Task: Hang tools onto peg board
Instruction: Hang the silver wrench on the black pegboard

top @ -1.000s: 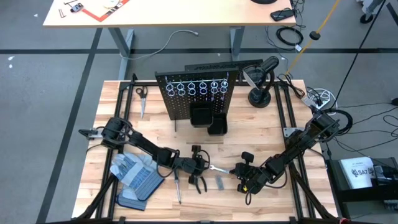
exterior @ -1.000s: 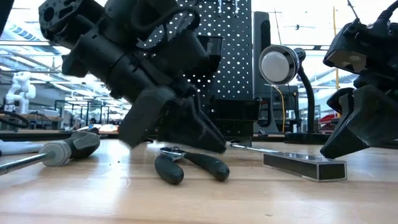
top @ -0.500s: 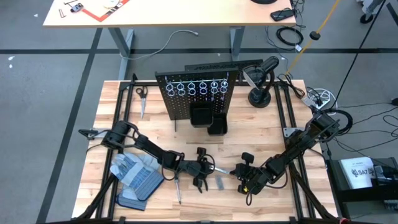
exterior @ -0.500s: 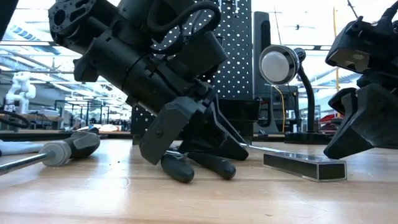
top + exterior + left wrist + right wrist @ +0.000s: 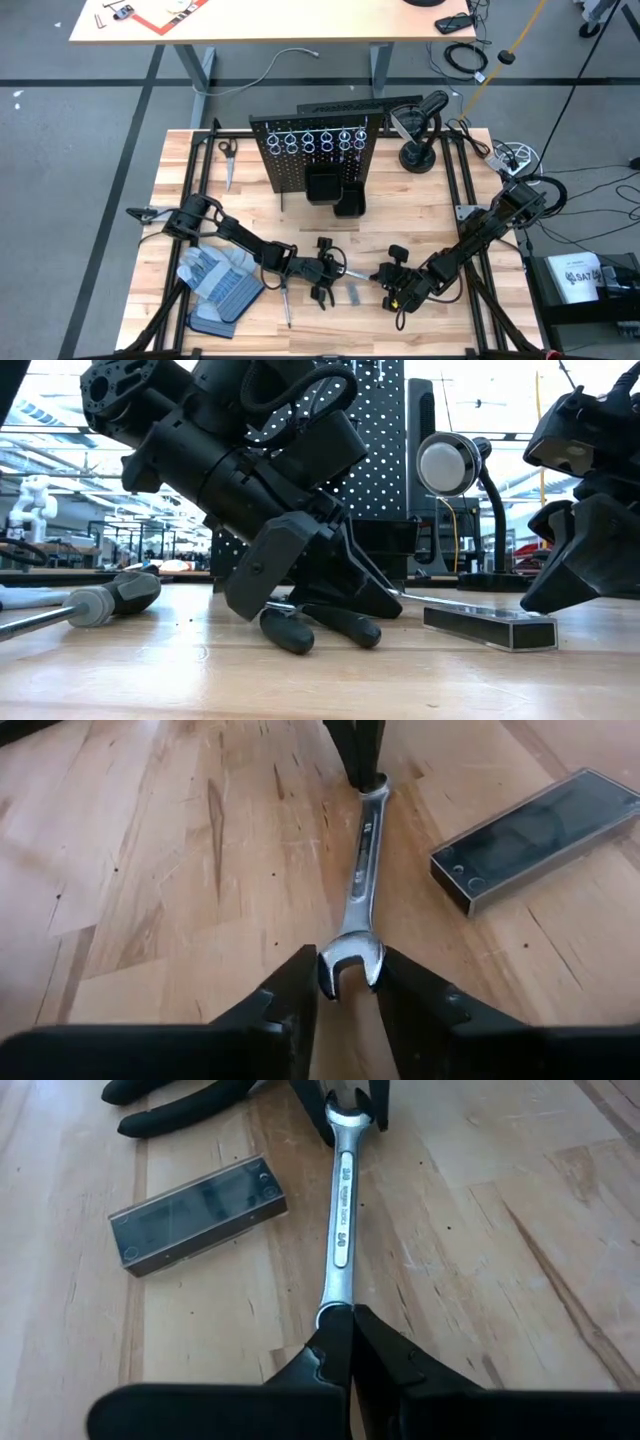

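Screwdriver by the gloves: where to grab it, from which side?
Grip the thick dark handle, not the thin shaft. The screwdriver lies flat on the table, so come straight down from above, closing across the handle's width.

Both dark arms reach low toward table centre. The left gripper (image 5: 347, 982) pinches one end of the silver open-ended wrench (image 5: 359, 890) from nine o'clock; the right gripper (image 5: 352, 1342) clamps the opposite end from three o'clock.

Silver wrench (image 5: 362, 870), blk perforated peg board (image 5: 312, 148), blue/grey gloves (image 5: 222, 282).
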You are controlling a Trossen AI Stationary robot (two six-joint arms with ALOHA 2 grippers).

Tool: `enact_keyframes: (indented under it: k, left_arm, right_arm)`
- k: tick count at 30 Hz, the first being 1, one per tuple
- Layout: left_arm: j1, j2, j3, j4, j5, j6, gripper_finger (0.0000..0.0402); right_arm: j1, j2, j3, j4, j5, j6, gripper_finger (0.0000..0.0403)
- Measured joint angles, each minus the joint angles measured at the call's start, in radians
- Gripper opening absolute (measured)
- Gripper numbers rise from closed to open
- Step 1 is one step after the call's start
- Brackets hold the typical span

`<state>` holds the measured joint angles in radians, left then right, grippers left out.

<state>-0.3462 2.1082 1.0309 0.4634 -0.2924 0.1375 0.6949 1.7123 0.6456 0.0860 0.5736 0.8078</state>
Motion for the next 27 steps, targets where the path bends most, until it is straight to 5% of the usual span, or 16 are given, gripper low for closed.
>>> enact_keyframes:
  k: [7, 19, 27]
  left_arm:
    - [0.006, 0.000, 0.001, 0.000, 0.052, -0.002, 0.0018]
    - [0.016, 0.000, 0.001, 0.061, 0.095, -0.065, 0.0074]
    - [0.017, 0.000, 0.001, 0.076, 0.129, -0.059, 0.0078]
  right_arm:
    - [-0.002, 0.003, -0.002, -0.005, -0.007, -0.001, 0.0000]
    - [-0.001, 0.003, -0.002, -0.002, -0.007, 0.000, 0.0000]
    - [-0.001, 0.002, -0.001, -0.002, -0.006, 0.001, 0.0000]
